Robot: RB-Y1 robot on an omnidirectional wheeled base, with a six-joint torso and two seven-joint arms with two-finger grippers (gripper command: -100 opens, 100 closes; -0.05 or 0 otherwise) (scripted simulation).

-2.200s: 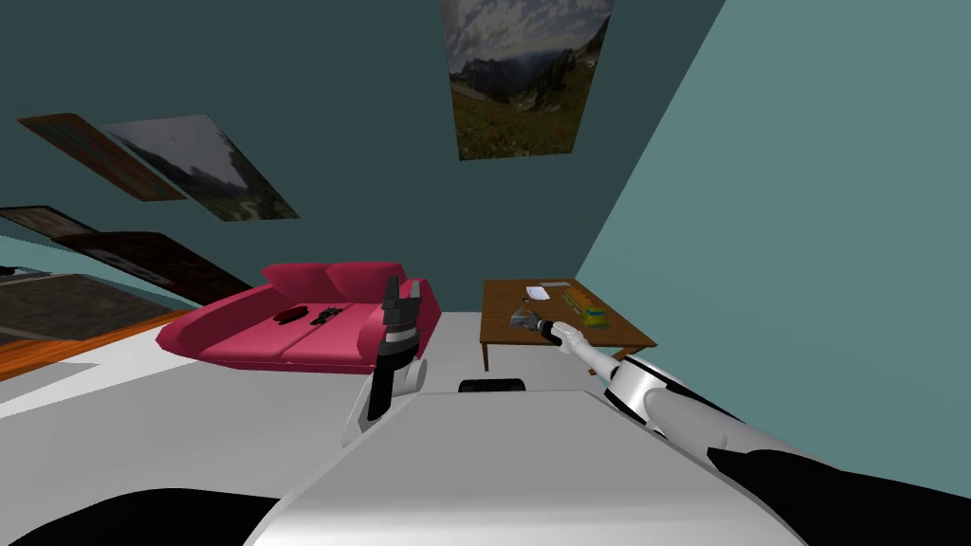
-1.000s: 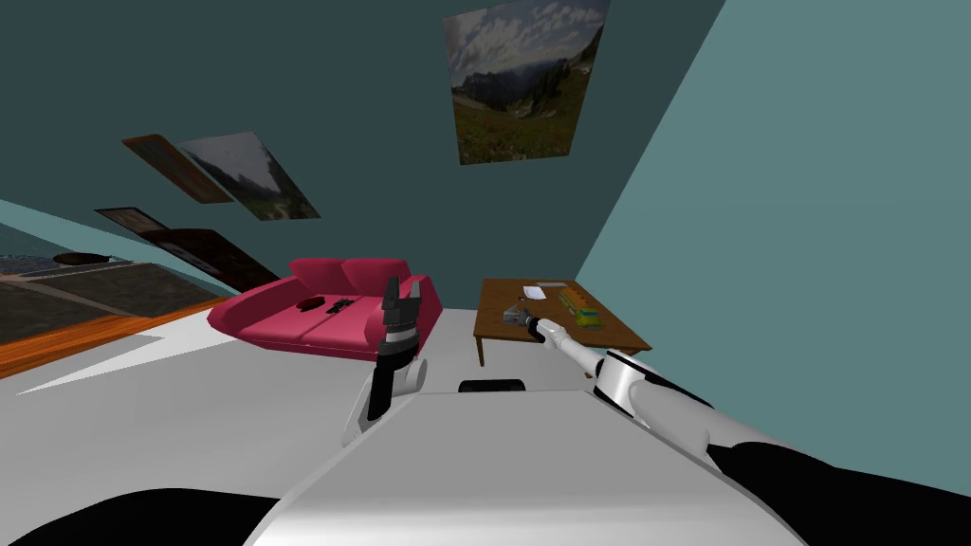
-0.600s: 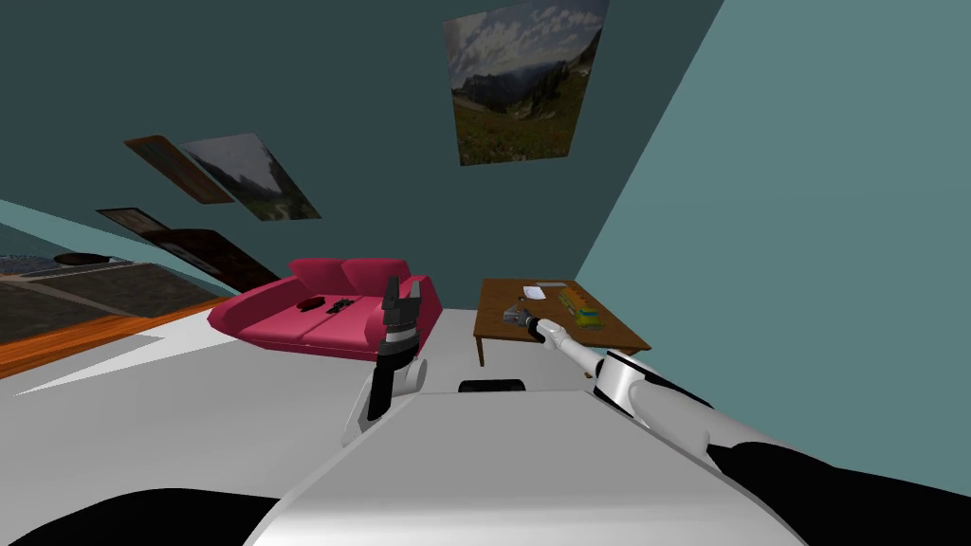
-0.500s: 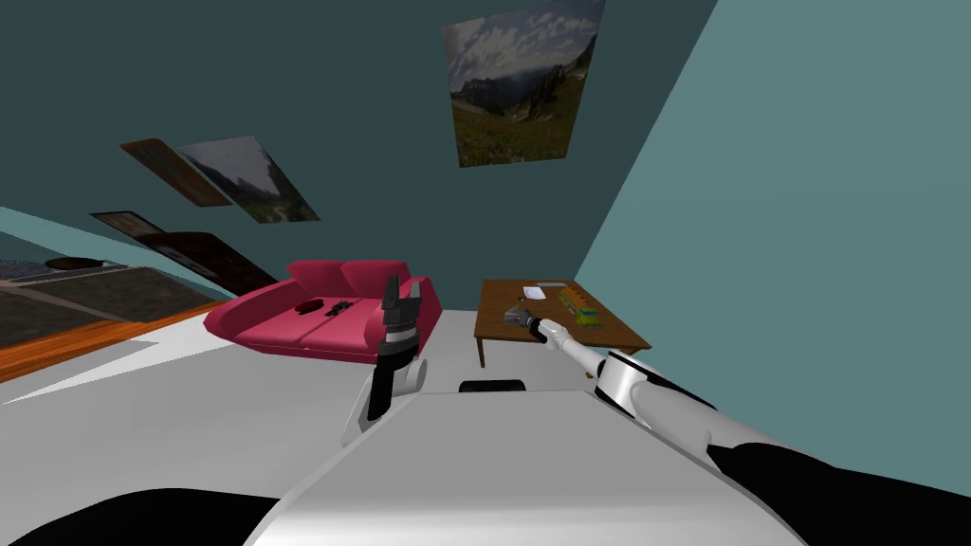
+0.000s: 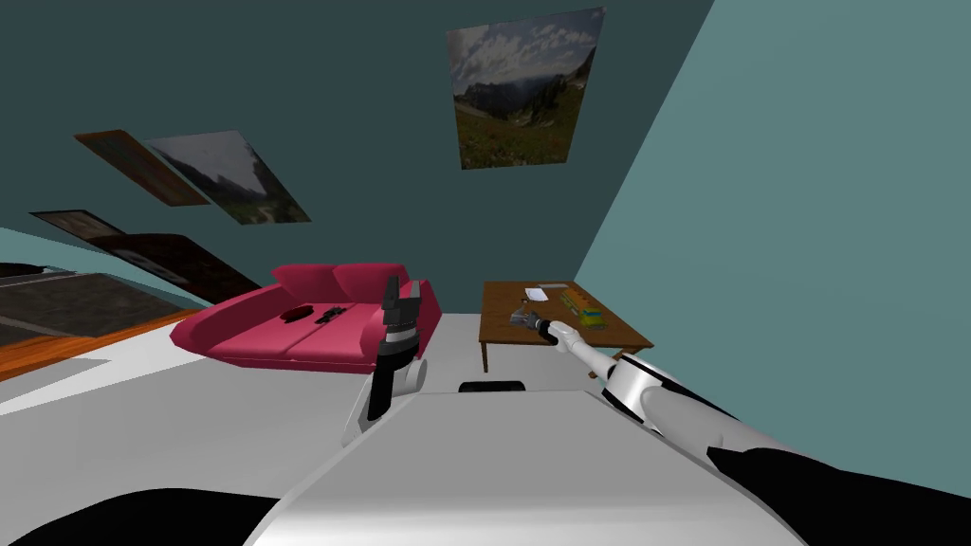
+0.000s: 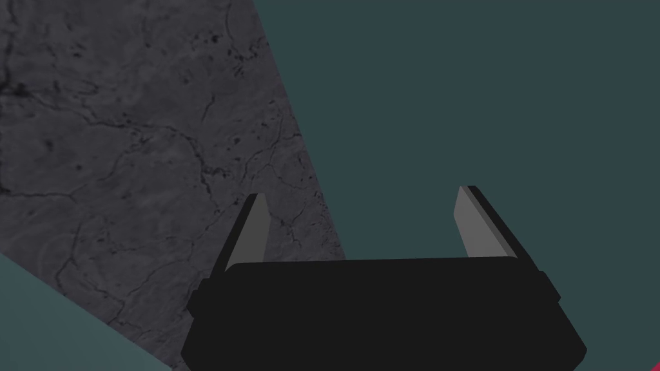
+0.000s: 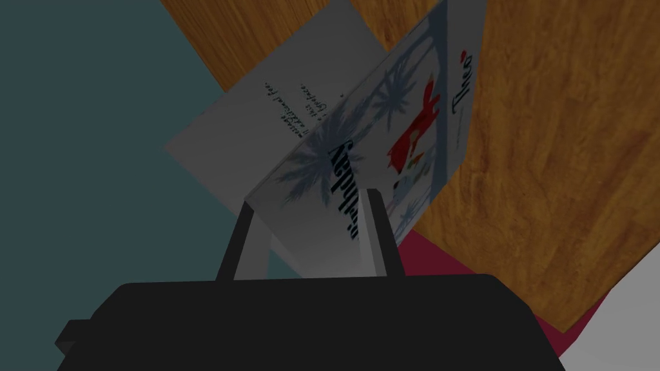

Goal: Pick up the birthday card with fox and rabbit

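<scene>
The right end effector (image 7: pixel 310 199) is closed to a narrow gap on the card (image 7: pixel 367 122). Its two fingers (image 7: pixel 380 232) press the folded card's leaves from either side near one edge. The card hangs half open and tilted over the tabletop (image 7: pixel 561 142). Its front leaf carries a red fox, a small pale figure just beside it, grey palm-like trees and black lettering (the word "birthday" runs along the leaf). The inner leaf behind is white with a few lines of small script. Whether any corner of the card touches the tabletop cannot be told from the right wrist view.

In the head view, the right arm reaches out over the tabletop's near left part, and the card is a small grey shape at its tip. Farther back on the tabletop lies a white sheet (image 5: pixel 536 293), with a long yellow and green box (image 5: pixel 581 306) to its right. Both lie apart from the end effector.

Left of the tabletop stands a red sofa (image 5: pixel 313 332) with two small dark things (image 5: pixel 294 313) on its seat. The left end effector (image 6: pixel 361 192) is raised well to the left of the tabletop, in front of the sofa's near end, pointing up. Its fingers stand wide apart.
</scene>
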